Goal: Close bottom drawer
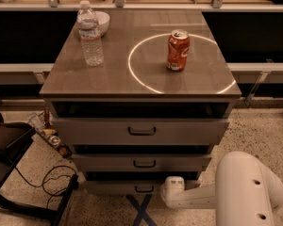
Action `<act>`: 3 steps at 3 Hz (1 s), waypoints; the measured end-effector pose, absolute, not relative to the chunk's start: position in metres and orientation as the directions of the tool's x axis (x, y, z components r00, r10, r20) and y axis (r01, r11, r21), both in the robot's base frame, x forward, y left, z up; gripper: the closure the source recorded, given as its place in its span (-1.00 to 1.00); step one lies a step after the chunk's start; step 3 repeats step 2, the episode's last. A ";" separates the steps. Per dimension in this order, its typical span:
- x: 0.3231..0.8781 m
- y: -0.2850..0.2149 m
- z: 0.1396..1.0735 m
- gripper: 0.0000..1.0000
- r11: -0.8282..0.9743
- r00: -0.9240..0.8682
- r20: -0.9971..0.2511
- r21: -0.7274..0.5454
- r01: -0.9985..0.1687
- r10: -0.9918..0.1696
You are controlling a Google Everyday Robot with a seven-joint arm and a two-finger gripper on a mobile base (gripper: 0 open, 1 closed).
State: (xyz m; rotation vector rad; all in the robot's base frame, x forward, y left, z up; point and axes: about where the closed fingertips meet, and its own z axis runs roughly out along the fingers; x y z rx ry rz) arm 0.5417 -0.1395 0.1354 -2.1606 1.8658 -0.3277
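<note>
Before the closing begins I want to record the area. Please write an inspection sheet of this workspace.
Surface: grey-brown cabinet top, with a glowing white ring.
Job's things: bottom drawer, grey-brown flat front with small black handle; dark gap above it, seems slightly open.
Clutter: clear plastic water bottle, white bowl, orange soda can inside the ring, all on top.
Grippers: gripper at the white arm's end, low, right of the bottom drawer's handle.
Cables: black cable looped on the floor, left.
Surroundings: speckled floor, blue cross mark below the drawer, small items at left.
</note>
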 end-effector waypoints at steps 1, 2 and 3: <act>0.562 -0.145 0.140 1.00 -0.114 0.134 -0.023 -0.402 -0.909 -0.991; 0.562 -0.145 0.140 1.00 -0.114 0.134 -0.023 -0.402 -0.909 -0.991; 0.562 -0.145 0.140 1.00 -0.114 0.134 -0.023 -0.402 -0.909 -0.991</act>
